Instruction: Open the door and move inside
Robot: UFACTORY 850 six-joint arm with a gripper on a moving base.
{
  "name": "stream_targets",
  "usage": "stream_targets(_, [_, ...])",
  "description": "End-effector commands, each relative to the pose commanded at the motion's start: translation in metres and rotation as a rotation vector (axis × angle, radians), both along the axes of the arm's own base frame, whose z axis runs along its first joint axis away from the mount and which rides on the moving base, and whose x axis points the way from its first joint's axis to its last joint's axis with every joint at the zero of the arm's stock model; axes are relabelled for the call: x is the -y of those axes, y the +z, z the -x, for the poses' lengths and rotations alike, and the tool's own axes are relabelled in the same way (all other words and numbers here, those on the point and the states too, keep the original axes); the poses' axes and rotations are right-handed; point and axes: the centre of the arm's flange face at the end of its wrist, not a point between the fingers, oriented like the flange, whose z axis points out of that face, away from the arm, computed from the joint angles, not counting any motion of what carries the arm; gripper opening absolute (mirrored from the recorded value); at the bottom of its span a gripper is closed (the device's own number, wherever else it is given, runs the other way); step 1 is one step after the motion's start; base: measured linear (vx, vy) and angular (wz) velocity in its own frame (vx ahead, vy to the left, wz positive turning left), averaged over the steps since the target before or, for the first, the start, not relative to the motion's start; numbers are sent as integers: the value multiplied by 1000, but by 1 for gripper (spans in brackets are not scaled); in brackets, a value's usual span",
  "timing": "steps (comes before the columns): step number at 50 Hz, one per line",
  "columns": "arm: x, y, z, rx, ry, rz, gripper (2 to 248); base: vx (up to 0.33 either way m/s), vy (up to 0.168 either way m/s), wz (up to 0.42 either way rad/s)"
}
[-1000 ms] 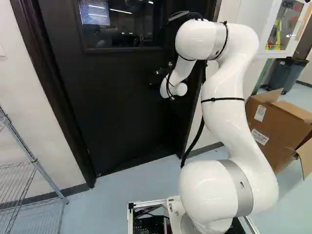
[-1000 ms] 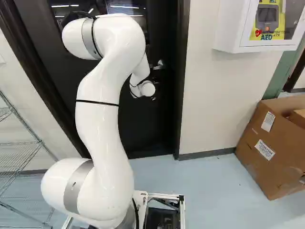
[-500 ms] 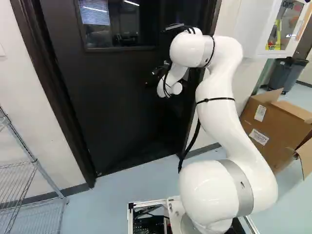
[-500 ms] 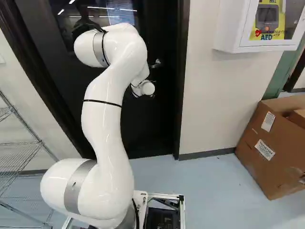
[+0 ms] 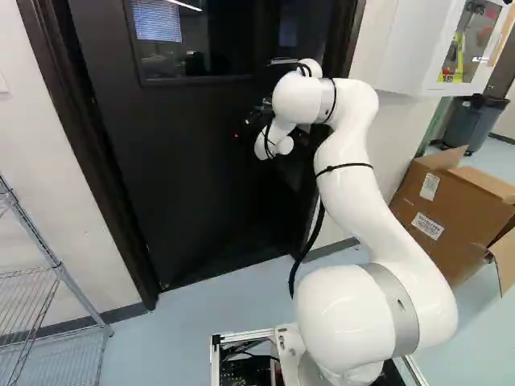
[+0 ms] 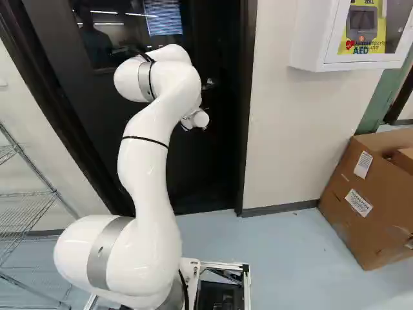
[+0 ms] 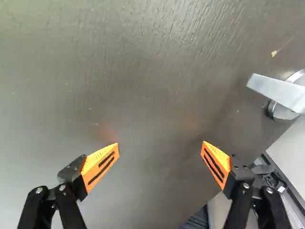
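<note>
Claw: you are holding the black, orange-padded gripper (image 5: 254, 121) wide open | Position: hovering beside the silver metal lever handle (image 7: 276, 91) | Facing: flat black door (image 5: 189, 169) bearing that handle

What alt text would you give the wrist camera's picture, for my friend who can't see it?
Close-up of a dark door with a silver lever handle, seen past a robot's open tool. Its two black fingers, tipped with orange pads, stand wide apart and grip nothing; the handle is off to one side, not between them.
</note>
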Motion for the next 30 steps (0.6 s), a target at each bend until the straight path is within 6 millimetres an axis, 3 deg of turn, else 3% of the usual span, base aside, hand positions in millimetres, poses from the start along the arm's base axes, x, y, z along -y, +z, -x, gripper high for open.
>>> stream_targets(16, [-5, -3, -12, 16, 7, 1, 247, 0, 0, 0])
stream_targets(30, [-4, 2, 7, -12, -8, -10, 247, 0, 0, 0])
